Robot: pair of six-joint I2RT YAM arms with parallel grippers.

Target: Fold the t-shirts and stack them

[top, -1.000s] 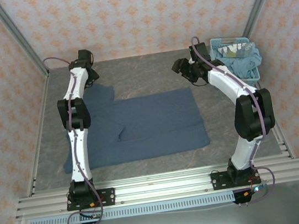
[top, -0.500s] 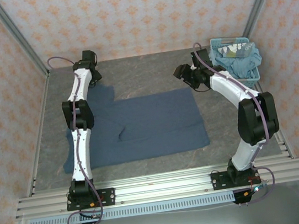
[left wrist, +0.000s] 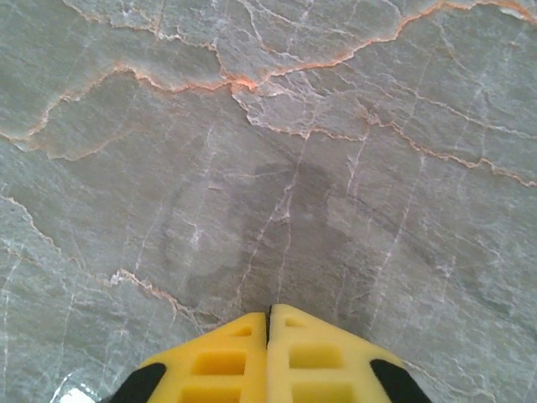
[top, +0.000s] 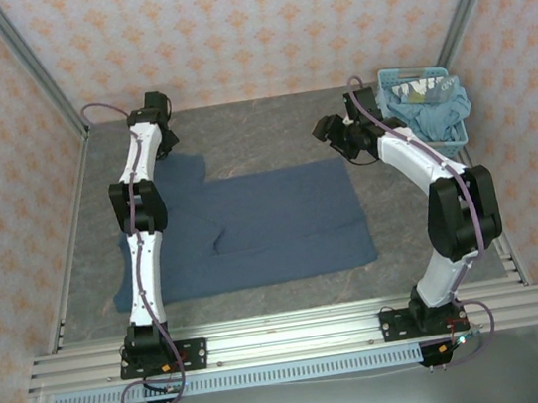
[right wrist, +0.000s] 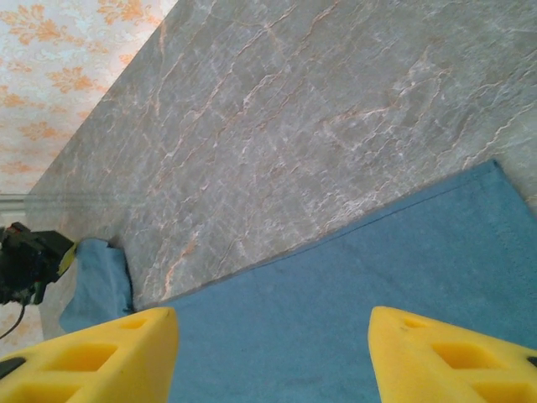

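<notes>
A large dark slate-blue t-shirt [top: 263, 227] lies spread flat on the grey table [top: 269, 131], one sleeve [top: 182, 170] reaching to the far left. My left gripper [top: 166, 138] hangs at the far left, just beyond that sleeve. In the left wrist view it [left wrist: 269, 312] is shut over bare table, with nothing between its yellow fingers. My right gripper [top: 331, 139] hovers over the shirt's far right corner. It [right wrist: 270, 317] is open, with the blue cloth [right wrist: 352, 277] below the gap. More light-blue t-shirts [top: 438, 118] are heaped in the basket.
A light-blue lattice basket [top: 388, 78] stands in the far right corner, close to the right arm's elbow. Patterned walls and metal posts enclose the table on three sides. A metal rail [top: 288, 334] with the arm bases runs along the near edge.
My left gripper has shut on nothing and stayed near the far-left sleeve. The right arm swung slightly right and nearer with its jaws open.
</notes>
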